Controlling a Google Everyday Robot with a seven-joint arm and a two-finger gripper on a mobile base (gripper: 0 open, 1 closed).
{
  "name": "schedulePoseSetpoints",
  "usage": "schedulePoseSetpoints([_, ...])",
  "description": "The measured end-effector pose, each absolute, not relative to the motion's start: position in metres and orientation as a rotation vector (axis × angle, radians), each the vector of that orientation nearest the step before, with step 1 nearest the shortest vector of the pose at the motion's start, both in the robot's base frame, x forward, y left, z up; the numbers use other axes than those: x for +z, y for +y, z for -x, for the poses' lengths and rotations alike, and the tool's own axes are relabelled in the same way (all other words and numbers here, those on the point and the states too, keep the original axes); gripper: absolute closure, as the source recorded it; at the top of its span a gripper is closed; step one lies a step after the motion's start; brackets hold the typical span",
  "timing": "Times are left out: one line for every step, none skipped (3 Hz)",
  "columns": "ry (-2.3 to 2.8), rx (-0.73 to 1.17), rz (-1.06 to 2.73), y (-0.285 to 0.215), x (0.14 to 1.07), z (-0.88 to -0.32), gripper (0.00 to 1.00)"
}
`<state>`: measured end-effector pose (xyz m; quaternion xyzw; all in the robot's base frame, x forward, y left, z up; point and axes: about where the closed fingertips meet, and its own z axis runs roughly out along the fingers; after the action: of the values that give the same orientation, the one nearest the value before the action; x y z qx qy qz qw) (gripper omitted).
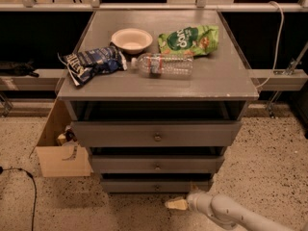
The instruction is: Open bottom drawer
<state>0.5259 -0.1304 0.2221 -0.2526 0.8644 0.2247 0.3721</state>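
The grey cabinet has three stacked drawers. The bottom drawer (156,185) is the lowest and narrowest grey front, with a tiny round knob (156,187) at its middle. It sits just above the speckled floor. My gripper (176,205) is low at the bottom middle of the view, on the end of a white arm that comes in from the lower right. It points left and sits just below and slightly right of the bottom drawer's knob, apart from it.
Middle drawer (157,164) and top drawer (157,134) sit above. On the cabinet top (226,76) lie a white bowl (131,39), a plastic bottle (163,64), a green bag (189,40) and a blue bag (91,63). A cardboard box (60,153) stands at left. A black cable (24,177) lies on the floor.
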Motion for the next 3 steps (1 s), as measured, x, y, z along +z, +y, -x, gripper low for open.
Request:
schedulePoseSetpoints([2.214, 0.499, 0.716, -0.1308, 0.2031, -0.5370, 0.00])
schedulePoseSetpoints([2.214, 0.463, 0.738, -0.1306, 0.1970, -0.5413, 0.00])
schedulePoseSetpoints([2.213, 0.463, 0.738, -0.1305, 0.1971, -0.5410, 0.00])
